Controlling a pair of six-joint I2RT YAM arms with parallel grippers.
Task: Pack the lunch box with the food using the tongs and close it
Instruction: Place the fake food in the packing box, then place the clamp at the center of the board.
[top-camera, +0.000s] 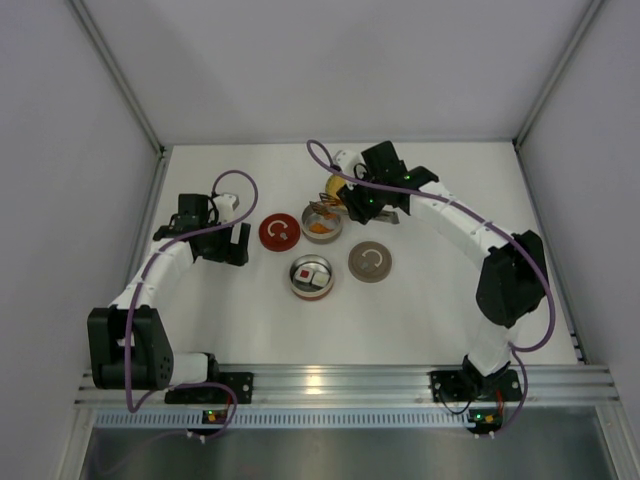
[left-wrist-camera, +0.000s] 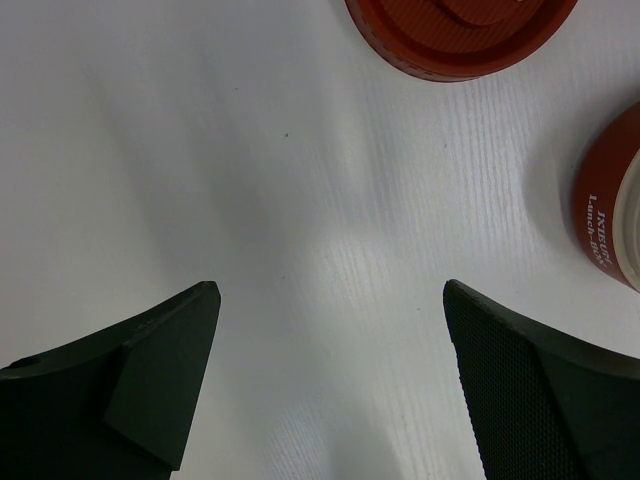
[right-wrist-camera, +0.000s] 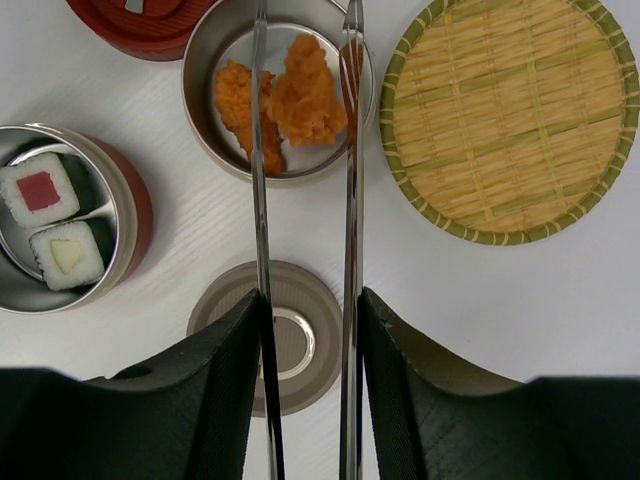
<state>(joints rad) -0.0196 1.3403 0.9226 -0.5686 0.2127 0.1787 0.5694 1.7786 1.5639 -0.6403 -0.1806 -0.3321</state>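
Reading outward from the arm bases, we took the steel bowl (right-wrist-camera: 222, 40) as reference. Nearest the bases, on the near side of the bowl, we saw the red-walled lunch box tin (right-wrist-camera: 140, 215) standing open with two pieces in it, the red-topped cube (right-wrist-camera: 40, 190) and the pale-centred cube (right-wrist-camera: 65, 255), side by side. The taupe lid (top-camera: 370, 262) lay near-right of the bowl, flat on the table (top-camera: 420, 320), apart from both containers. The red lid (top-camera: 279, 232) lay just left of the bowl. The left gripper (left-wrist-camera: 330, 290) hung further left, past the red lid, with its jaws wide apart over the table.

In the bowl itself we saw a few orange chunks (right-wrist-camera: 300, 95), bunched together. The right gripper (right-wrist-camera: 308, 300) sat over the far-right side of the bowl, its fingers pressed against both arms of the tongs (right-wrist-camera: 351, 220), so it was clamped on them. The tong arms ran nearly parallel, a small gap between them, out over the bowl, and the biggest chunk showed between them. The tips ran off the right wrist view, so we could not tell whether they touched food. The woven plate (right-wrist-camera: 510, 120) lay just beyond the bowl, close beside it.
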